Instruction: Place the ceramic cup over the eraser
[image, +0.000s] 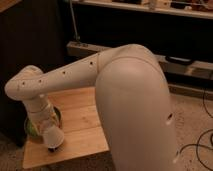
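The claw (51, 148) hangs low at the picture's lower left, well above the desk (85, 117) and close to its near edge; its fingers cannot be made out. Just behind the claw and a little to its left a bowl (31, 128) sits on the desk, partly hidden by the wrist. The arm (65, 77) climbs from the claw, bends at an elbow above it, then runs right across the desk to the big shoulder, which fills the right side in front of the desk. Behind the desk, well beyond the claw, a shelf (90, 49) stands against the wall. Cables (200, 142) lie on the floor far to the claw's right.
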